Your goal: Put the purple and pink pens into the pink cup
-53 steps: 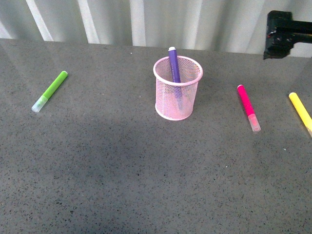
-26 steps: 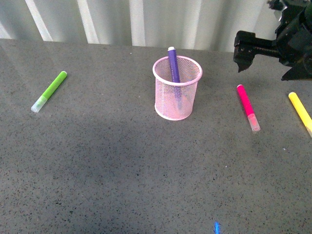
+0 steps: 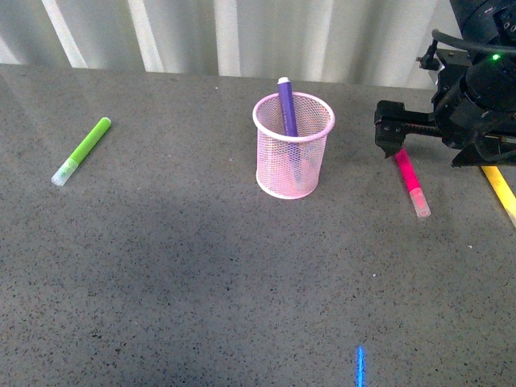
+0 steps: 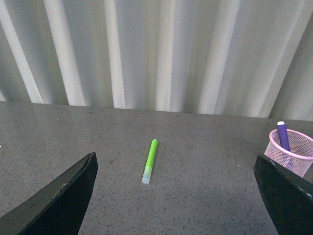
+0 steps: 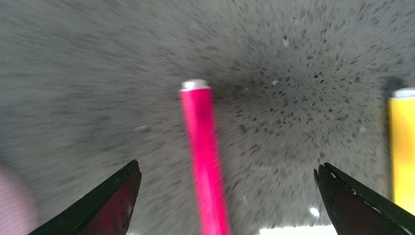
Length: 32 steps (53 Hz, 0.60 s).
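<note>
The pink cup stands upright mid-table with the purple pen leaning inside it, its end poking above the rim. To the right of the cup the pink pen lies flat on the table. My right gripper hovers open just over the pen's far end. In the right wrist view the pink pen runs between the spread fingers of the right gripper, untouched. My left gripper is open and holds nothing; its view shows the cup and purple pen off to one side.
A lime green marker lies at the table's left. A yellow marker lies at the right edge, close beside the pink pen and partly under my right arm. A corrugated white wall runs behind the table.
My right arm has swung in from the far right and come down, its gripper now over the pink pen's far end. Cup and pens have not moved.
</note>
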### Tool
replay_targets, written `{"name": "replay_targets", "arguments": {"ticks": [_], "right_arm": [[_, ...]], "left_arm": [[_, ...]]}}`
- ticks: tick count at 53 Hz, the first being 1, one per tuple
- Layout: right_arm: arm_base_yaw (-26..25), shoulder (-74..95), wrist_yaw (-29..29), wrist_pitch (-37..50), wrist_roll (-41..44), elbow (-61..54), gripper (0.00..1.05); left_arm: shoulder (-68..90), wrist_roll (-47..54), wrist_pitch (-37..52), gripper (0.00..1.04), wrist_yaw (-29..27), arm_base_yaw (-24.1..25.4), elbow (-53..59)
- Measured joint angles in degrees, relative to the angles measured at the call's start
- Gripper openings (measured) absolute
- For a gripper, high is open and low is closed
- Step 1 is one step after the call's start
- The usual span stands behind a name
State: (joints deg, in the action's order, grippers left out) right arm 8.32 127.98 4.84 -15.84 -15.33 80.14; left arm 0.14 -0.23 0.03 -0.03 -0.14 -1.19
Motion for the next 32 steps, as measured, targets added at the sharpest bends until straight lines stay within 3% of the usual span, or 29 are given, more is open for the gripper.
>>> {"name": "replay_targets", "arguments": {"ticks": [29, 32], "right_arm": [[0.1, 4.4, -1.8, -0.9, 1.5, 4.5, 0.98], [0.2, 4.4, -1.5, -1.1, 1.6, 4.5, 0.93]], "left_arm": [[0.0, 0.0, 0.0, 0.98, 0.0, 0.0, 0.0], [0.0, 0.0, 0.0, 0.98, 0.0, 0.0, 0.0]]}}
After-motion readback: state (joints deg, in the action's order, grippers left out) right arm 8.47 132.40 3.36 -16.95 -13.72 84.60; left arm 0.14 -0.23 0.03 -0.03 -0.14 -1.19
